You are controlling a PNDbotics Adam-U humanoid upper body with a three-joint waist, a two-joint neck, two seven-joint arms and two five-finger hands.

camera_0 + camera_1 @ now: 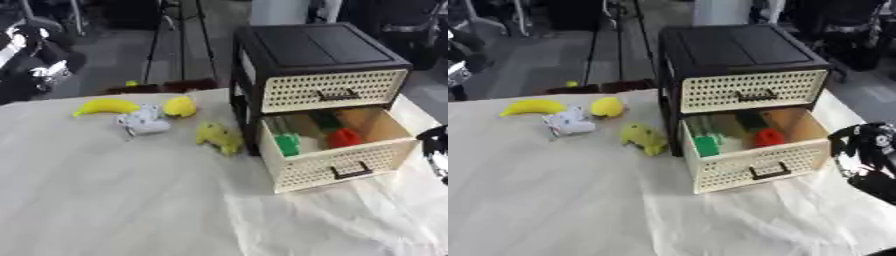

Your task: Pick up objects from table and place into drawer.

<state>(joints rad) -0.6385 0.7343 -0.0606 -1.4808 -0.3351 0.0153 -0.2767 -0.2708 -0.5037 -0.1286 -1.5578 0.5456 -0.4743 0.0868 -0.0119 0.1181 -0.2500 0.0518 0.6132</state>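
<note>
Right eye view shows the robot's right hand [866, 157] at the right edge, just beside the open lower drawer [754, 165] of a small black cabinet [728, 47]; the hand is a dark blur, so whether its fingers are spread or curled cannot be told. The left hand shows at the upper left of the left eye view and just at the left edge of the right eye view. The cabinet stands on a desk [105, 200] covered with a pale cloth. Its upper drawer [332, 90] is closed; the lower one is pulled out toward the camera. Inside the open drawer lie a green object [287, 144] at the left, a red object [344, 137] nearer the middle, and a darker green shape behind them. Left of the cabinet, on the cloth, lie a banana [105, 106], a round yellow fruit [179, 106], a white-grey object [143, 122] between and just in front of them, and a yellow-green toy [219, 137] near the cabinet's lower left corner.
</note>
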